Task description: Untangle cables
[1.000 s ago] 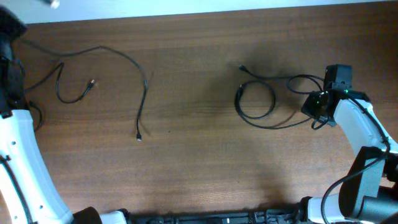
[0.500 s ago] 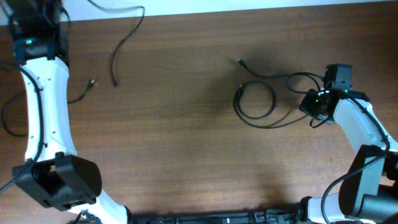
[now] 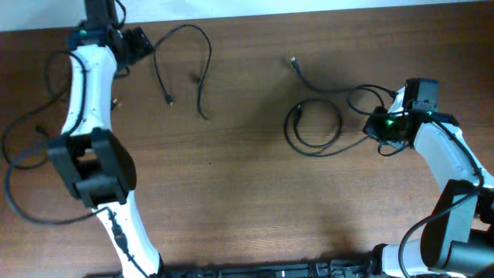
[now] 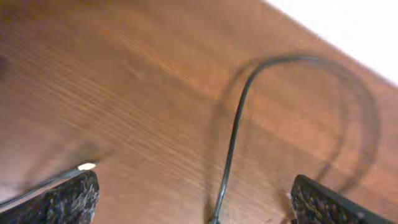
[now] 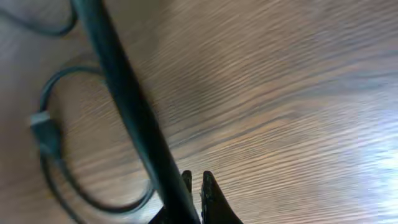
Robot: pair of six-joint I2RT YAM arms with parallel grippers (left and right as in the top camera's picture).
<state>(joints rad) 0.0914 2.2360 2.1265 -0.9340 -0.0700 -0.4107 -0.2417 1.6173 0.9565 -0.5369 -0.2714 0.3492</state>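
Observation:
One thin black cable lies in an arch at the back left, its plug end on the wood. My left gripper is just left of that arch, open. In the left wrist view the cable runs on the table between the wide-apart fingers, touching neither. A second cable is coiled right of centre, with its plug pointing to the back. My right gripper is at the coil's right end, shut on that cable, which crosses in front of the fingertips.
A gold-tipped plug lies beside my left finger. The table's back edge is close behind the left gripper. Thicker black arm wires loop at the far left. The right arm fills the right side.
My left arm has swung right, away from the back left corner, dragging the long cable with it, and its jaws have opened and let the cable go. The right gripper has pulled the coil slightly left.

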